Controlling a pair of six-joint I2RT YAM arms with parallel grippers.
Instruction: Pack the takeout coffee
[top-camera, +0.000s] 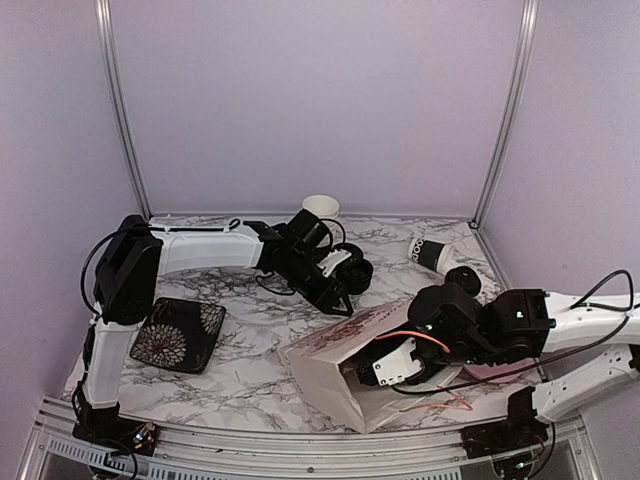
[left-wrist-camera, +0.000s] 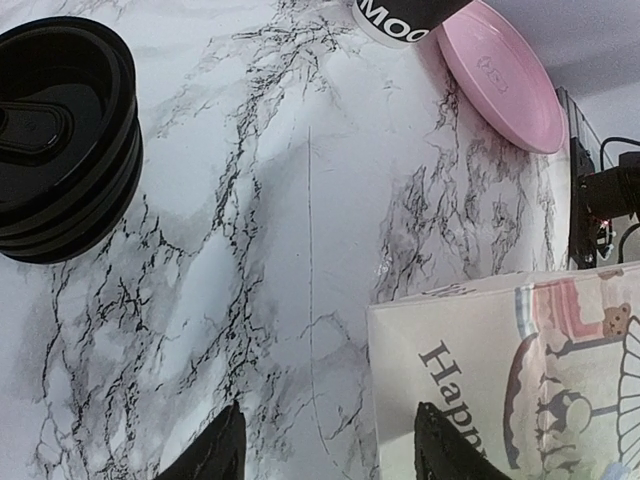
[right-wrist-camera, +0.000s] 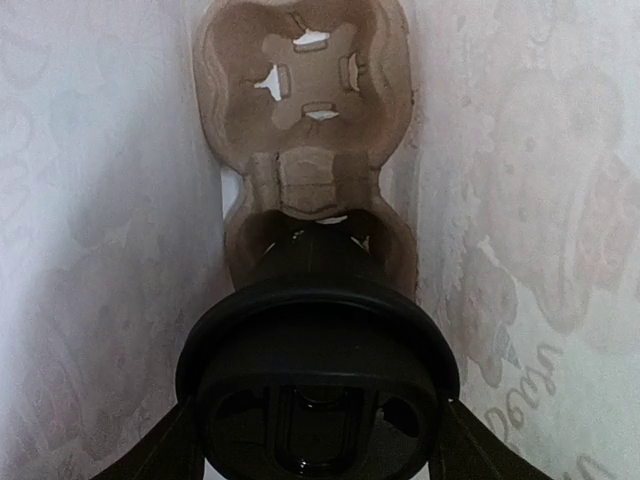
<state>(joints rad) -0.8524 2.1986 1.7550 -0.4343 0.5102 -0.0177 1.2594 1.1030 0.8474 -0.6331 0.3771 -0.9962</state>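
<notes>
Inside the paper bag (right-wrist-camera: 90, 200), a takeout coffee (right-wrist-camera: 318, 330) with a black lid sits in the near slot of a brown cardboard cup carrier (right-wrist-camera: 300, 80). My right gripper (right-wrist-camera: 315, 410) is shut on its lid, one finger on each side. From above, the right gripper (top-camera: 392, 365) reaches into the mouth of the bag (top-camera: 330, 375), which lies on its side. A second black cup (top-camera: 430, 255) with white lettering lies on the table at the back right, and its base (left-wrist-camera: 400, 15) shows in the left wrist view. My left gripper (left-wrist-camera: 330, 408) hangs open and empty over the marble beside the bag's corner (left-wrist-camera: 480, 340).
A stack of black lids (left-wrist-camera: 55, 120) lies left of the left gripper (top-camera: 345, 292). A pink plate (left-wrist-camera: 500, 75) lies beyond the bag. A black floral plate (top-camera: 180, 333) sits at the left, a white-lined cup (top-camera: 320, 207) at the back wall, and a black lid (top-camera: 463, 278) near the lying cup.
</notes>
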